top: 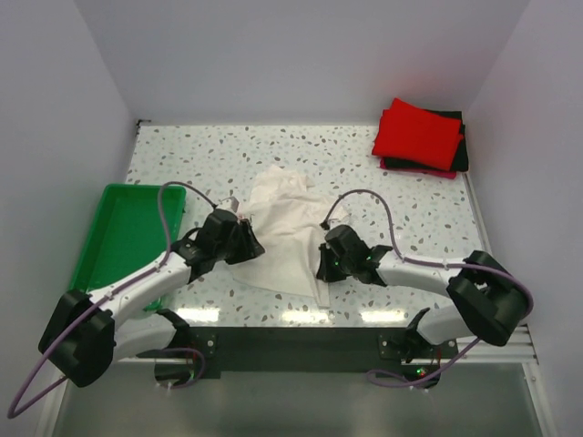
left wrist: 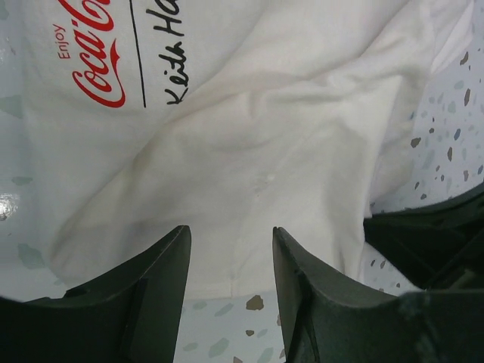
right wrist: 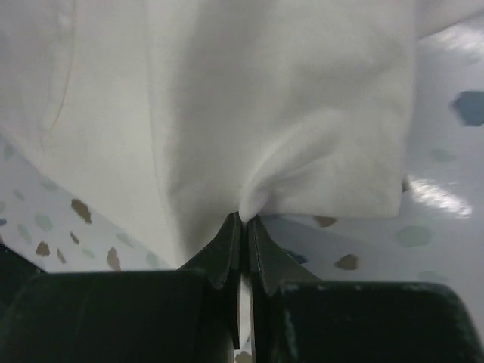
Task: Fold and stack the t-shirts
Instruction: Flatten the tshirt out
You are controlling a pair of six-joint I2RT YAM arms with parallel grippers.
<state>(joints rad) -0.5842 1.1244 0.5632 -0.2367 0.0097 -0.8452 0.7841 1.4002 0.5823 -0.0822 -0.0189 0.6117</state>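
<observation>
A cream-white t-shirt (top: pixel 284 228) lies crumpled at the table's middle; its red script logo (left wrist: pixel 94 53) shows in the left wrist view. My left gripper (top: pixel 248 244) is open at the shirt's left edge, its jaws above the cloth (left wrist: pixel 231 257) without pinching it. My right gripper (top: pixel 321 266) is shut on a bunched fold of the shirt's right edge (right wrist: pixel 257 198), just above the table. A folded red t-shirt (top: pixel 417 133) lies on a folded black t-shirt (top: pixel 461 150) at the back right.
A green plastic tray (top: pixel 127 235) sits at the left, under the left arm. White walls enclose the speckled table (top: pixel 410 218) on three sides. The arms' cables loop over the table beside the shirt.
</observation>
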